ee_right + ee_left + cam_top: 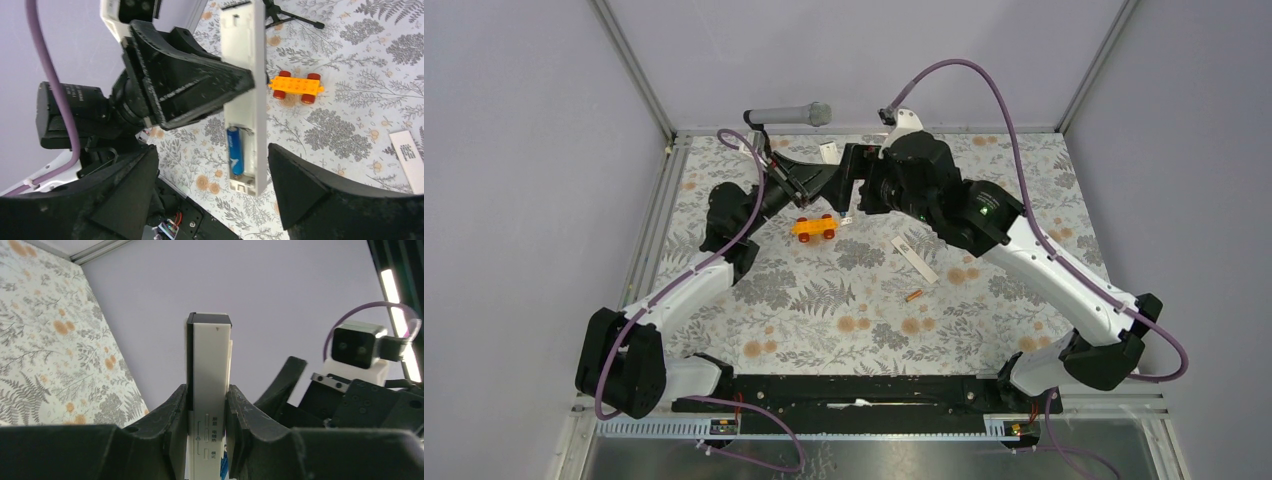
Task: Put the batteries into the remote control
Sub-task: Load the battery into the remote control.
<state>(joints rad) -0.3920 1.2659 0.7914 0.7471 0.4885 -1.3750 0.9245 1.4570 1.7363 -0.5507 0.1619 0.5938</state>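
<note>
Right wrist view: remote control [244,60] crosswise in pinching left tool [207,407], its blue battery [235,150] toward spread right tool [210,150].

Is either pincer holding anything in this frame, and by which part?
The left pincer clamps the remote control across its front and back faces, around mid-length. The right pincer is open and holds nothing.

1. Remote control [240,30]: slim white bar, back open, clamped off the table [824,300] in the left gripper [207,390].
2. Blue battery [234,150]: seated lengthwise in the remote's compartment.
3. Orange battery [913,296]: lying on the table, near the flat white back cover [914,259].
</note>
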